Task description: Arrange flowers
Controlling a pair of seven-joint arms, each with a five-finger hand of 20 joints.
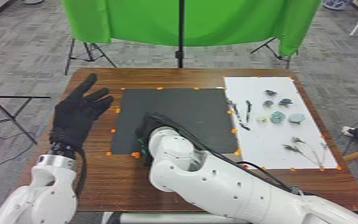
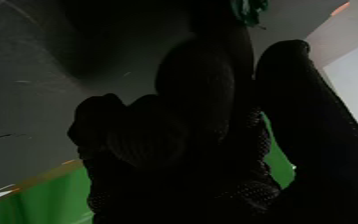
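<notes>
In the head view my left hand is held above the table's left edge, fingers spread and open, holding nothing. My right hand is over the left part of the black board, largely hidden behind the white forearm. A white sheet at the right bears dark flower heads, blue-green rosettes, dark twigs and thin green sprigs. In the right wrist view, a small dark green piece shows just beyond my right hand; I cannot tell whether it is held.
Orange markers run around the board and sheet on the brown table. My right forearm crosses the table's front. Beyond the back edge hang a green cloth and a black stand pole.
</notes>
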